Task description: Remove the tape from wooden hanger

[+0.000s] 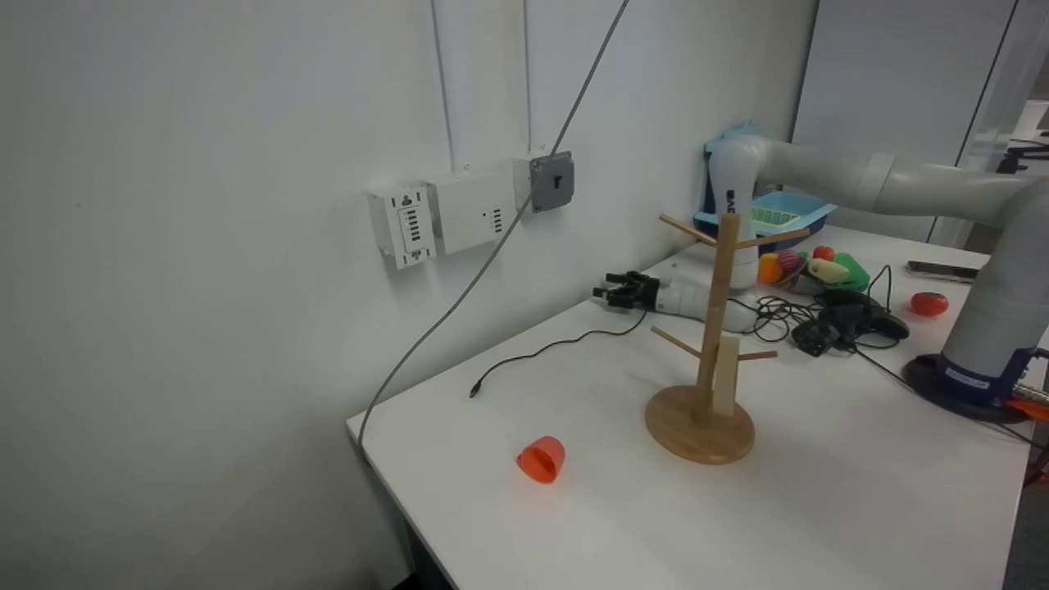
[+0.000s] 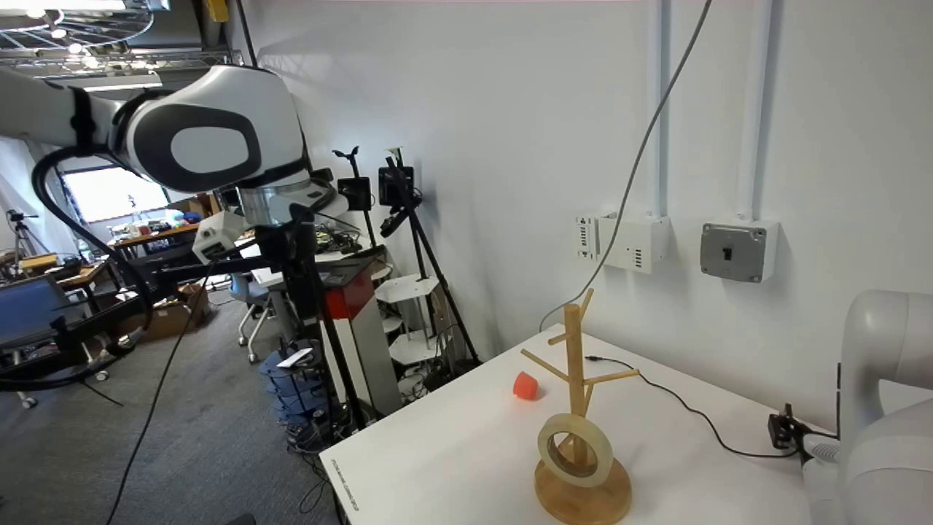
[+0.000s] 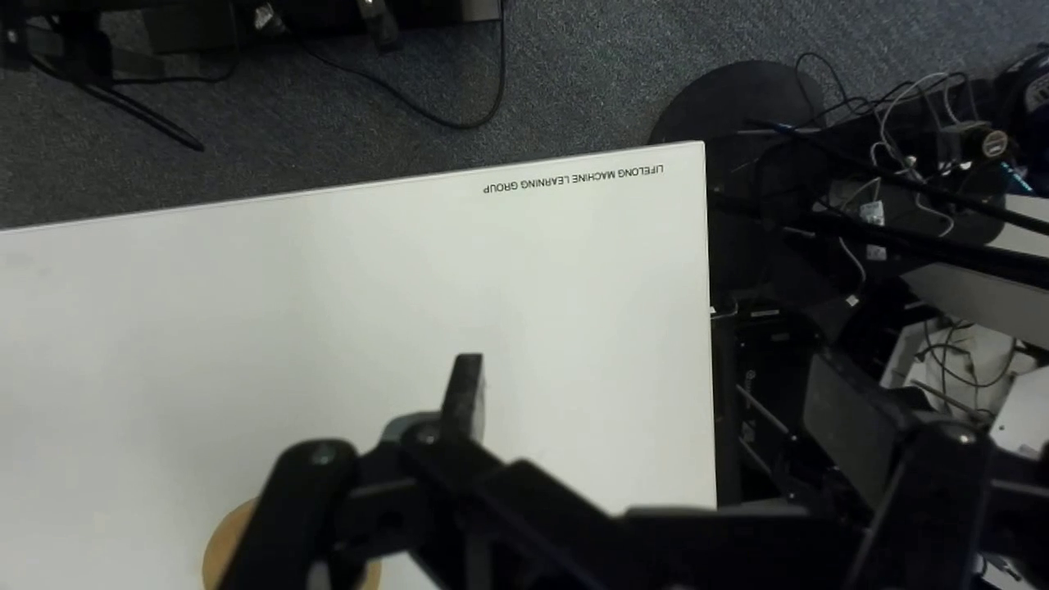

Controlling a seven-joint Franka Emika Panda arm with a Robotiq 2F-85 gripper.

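The wooden hanger (image 1: 719, 299) stands upright on the white table in both exterior views, short pegs sticking out from its pole. Low on it hangs the tape (image 2: 604, 450), a pale ring close above the round base; a lower peg shows within its open centre. Seen almost edge-on in an exterior view, the tape (image 1: 725, 377) is a narrow upright strip beside the pole. My gripper (image 3: 657, 401) is open, its fingers wide apart with nothing between them, above the table's corner. Part of the hanger's base (image 3: 223, 541) shows at the lower left of the wrist view, mostly covered by a finger.
An orange cup-like object (image 1: 542, 459) lies near the hanger. Along the wall are a black cable (image 1: 565, 338) and a white arm with a black hand (image 1: 629, 291). Toy fruit (image 1: 788, 262) and a blue basin (image 1: 791, 209) sit farther back. A grey cord (image 2: 641, 153) hangs diagonally.
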